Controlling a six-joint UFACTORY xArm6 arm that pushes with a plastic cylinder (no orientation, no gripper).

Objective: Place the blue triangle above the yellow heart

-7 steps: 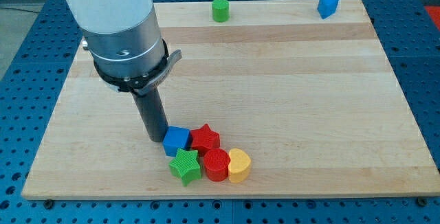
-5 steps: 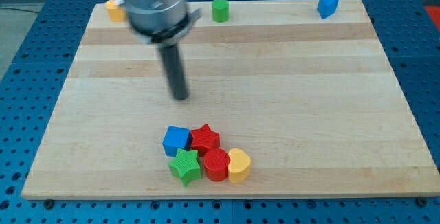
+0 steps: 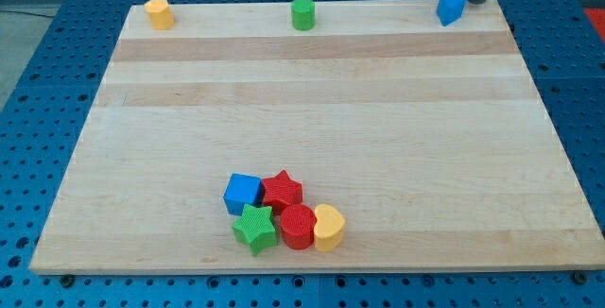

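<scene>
The blue triangle [image 3: 451, 8] sits at the board's top right corner. The yellow heart [image 3: 328, 228] lies near the view's bottom, at the right end of a cluster of blocks. My tip [image 3: 478, 1] is at the view's top right, just right of the blue triangle and very close to it; only the rod's lower end shows, the rest is cut off by the view's top edge.
Touching the yellow heart's left is a red block [image 3: 297, 226], with a green star [image 3: 254, 228], a red star [image 3: 282, 191] and a blue cube [image 3: 243, 193] beside it. A green cylinder [image 3: 302, 13] and a yellow block [image 3: 158, 12] sit along the top edge.
My tip has swept from beside the blue cube up and across to the top right, next to the blue triangle. The arm's body has left the view. No block has moved.
</scene>
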